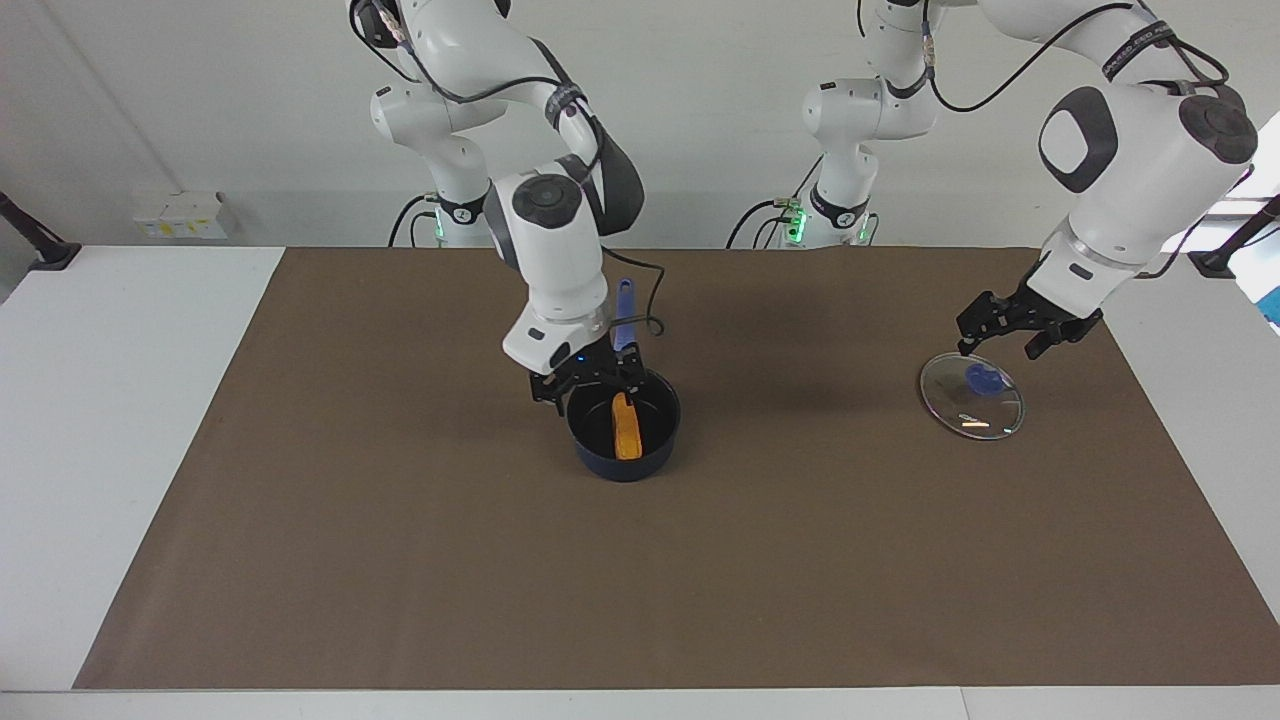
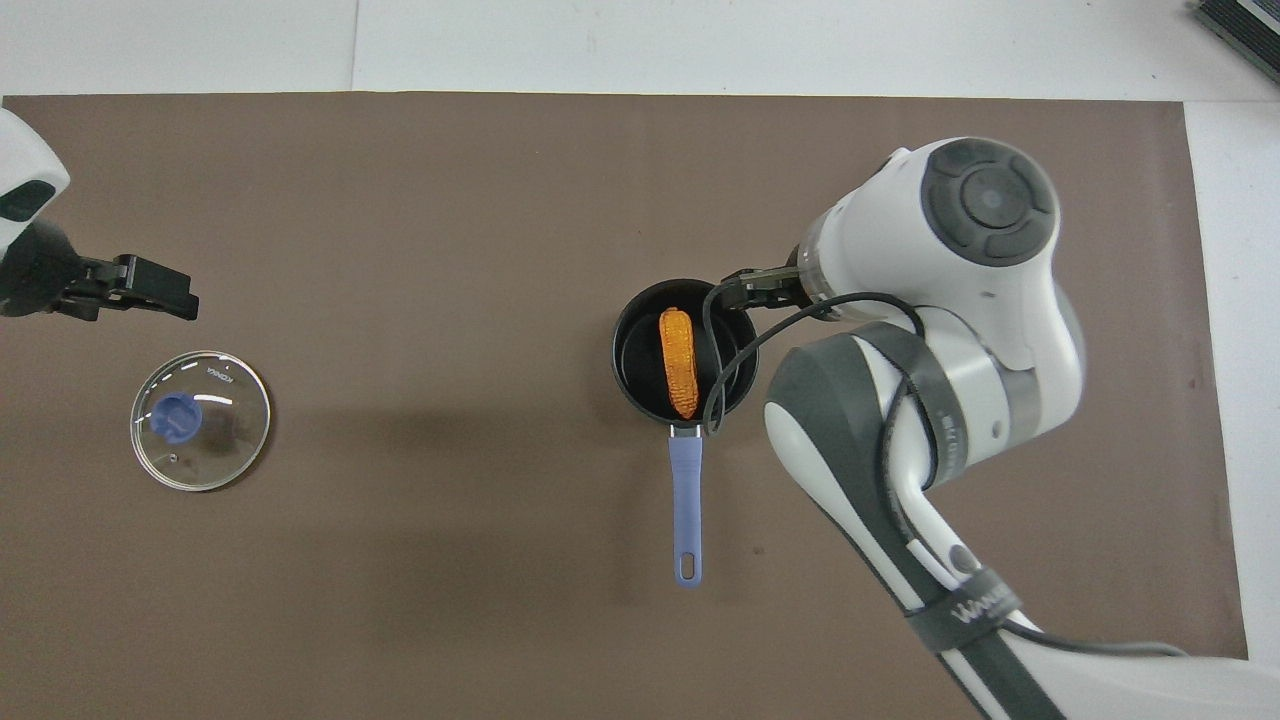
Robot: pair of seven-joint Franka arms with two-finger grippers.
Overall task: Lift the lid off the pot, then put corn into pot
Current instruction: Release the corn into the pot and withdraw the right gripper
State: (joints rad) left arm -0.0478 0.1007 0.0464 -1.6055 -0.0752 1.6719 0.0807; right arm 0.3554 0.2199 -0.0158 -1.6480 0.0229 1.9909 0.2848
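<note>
The dark navy pot (image 1: 598,460) stands on the middle of the brown mat, its long blue handle (image 2: 686,500) pointing toward the robots. The orange-yellow corn (image 1: 626,425) lies inside the pot (image 2: 628,345), also seen from overhead (image 2: 679,362). My right gripper (image 1: 592,385) is open and empty, above the pot's rim on the side nearer the robots; overhead it shows with the arm, reaching in from the right. The glass lid (image 1: 972,396) with its blue knob lies flat on the mat toward the left arm's end (image 2: 200,420). My left gripper (image 1: 1008,342) is open and empty, well above the mat, near the lid's edge (image 2: 160,290).
The brown mat (image 1: 400,550) covers most of the white table (image 1: 120,400). A small white box (image 1: 180,215) sits at the table's edge near the robots, at the right arm's end. Black clamps (image 1: 40,245) stand at the table's corners.
</note>
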